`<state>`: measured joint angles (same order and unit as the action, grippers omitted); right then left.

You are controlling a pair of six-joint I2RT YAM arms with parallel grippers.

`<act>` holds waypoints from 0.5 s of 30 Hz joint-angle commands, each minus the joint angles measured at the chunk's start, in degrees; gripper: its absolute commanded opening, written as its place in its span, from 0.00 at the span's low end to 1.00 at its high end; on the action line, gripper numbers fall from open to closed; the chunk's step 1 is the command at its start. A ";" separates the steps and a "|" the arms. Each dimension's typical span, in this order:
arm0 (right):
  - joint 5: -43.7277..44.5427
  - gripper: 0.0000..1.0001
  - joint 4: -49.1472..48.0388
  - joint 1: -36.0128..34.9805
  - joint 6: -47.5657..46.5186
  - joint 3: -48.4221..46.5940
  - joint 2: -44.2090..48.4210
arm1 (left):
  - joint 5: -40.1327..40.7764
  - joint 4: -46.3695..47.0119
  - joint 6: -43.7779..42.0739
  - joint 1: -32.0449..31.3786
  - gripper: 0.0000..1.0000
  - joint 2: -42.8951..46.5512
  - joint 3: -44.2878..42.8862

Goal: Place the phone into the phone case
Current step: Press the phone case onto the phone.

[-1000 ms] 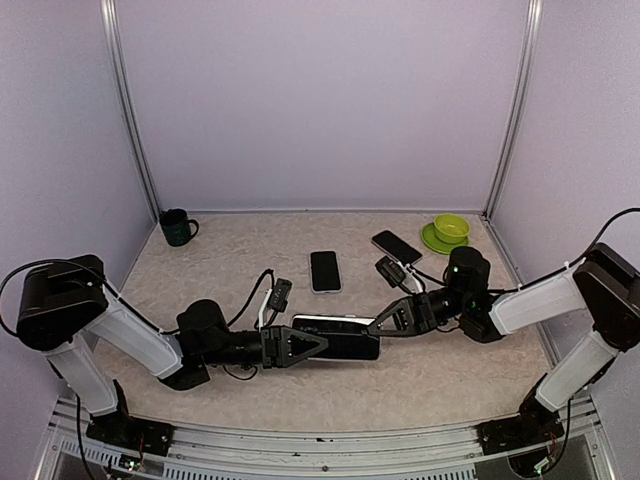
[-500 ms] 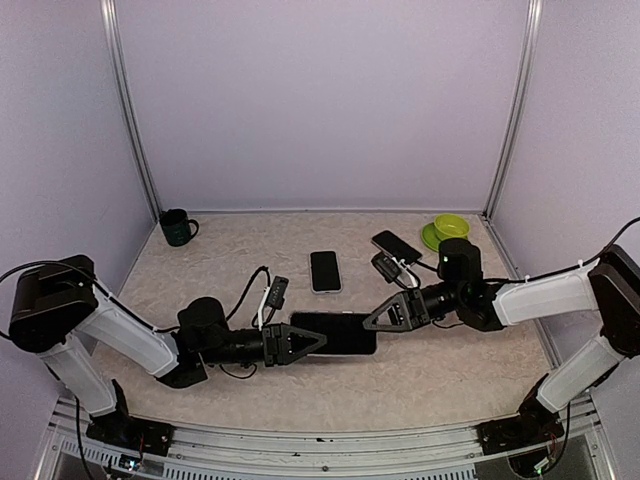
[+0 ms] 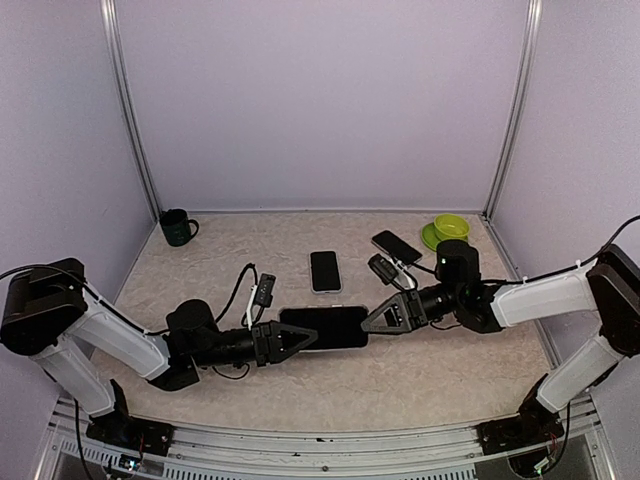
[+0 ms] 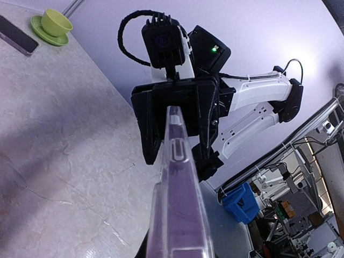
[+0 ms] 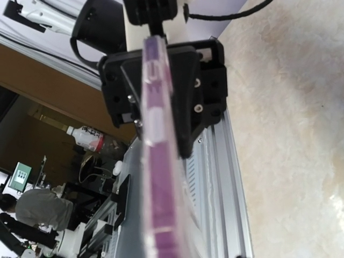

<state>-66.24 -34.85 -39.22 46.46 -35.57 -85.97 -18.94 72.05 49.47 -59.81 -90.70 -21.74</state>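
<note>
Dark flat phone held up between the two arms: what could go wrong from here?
Only the left gripper grips the dark flat phone, by one end; the right gripper stands open, so it could tilt or slip onto the beige table. A drop might also knock the black phone lying nearby.

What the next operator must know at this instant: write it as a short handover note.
Left gripper: shut on the phone case, holding it between the two arms.
Right gripper: open, fingers either side of the case's far end, not clamping.
Things: the case's dark face suggests the phone is inside, but full seating cannot be confirmed. Two spare phones lie on the table.
Done: insertion, apparently.
Left: check the fit, press home if needed, set it down.
</note>
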 commanded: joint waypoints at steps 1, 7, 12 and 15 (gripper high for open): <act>1.36 0.48 -2.32 -1.73 0.66 0.59 -1.82 | 0.70 7.90 -0.11 0.13 0.00 0.99 0.18; 1.30 0.42 -3.41 -3.18 0.82 0.89 -3.48 | 1.14 9.06 0.35 0.13 0.00 0.37 0.53; 1.24 0.27 -3.56 -3.20 0.74 1.21 -3.11 | 1.20 9.10 0.38 0.07 0.00 0.05 0.56; 1.70 0.16 -3.28 -3.20 0.65 1.04 -2.74 | 1.19 9.07 0.52 -0.11 0.00 -0.35 0.34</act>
<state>-65.52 -37.60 -41.89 47.33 -34.89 -88.92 -17.93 75.00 49.98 -59.81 -90.94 -20.91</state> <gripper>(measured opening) 0.224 0.105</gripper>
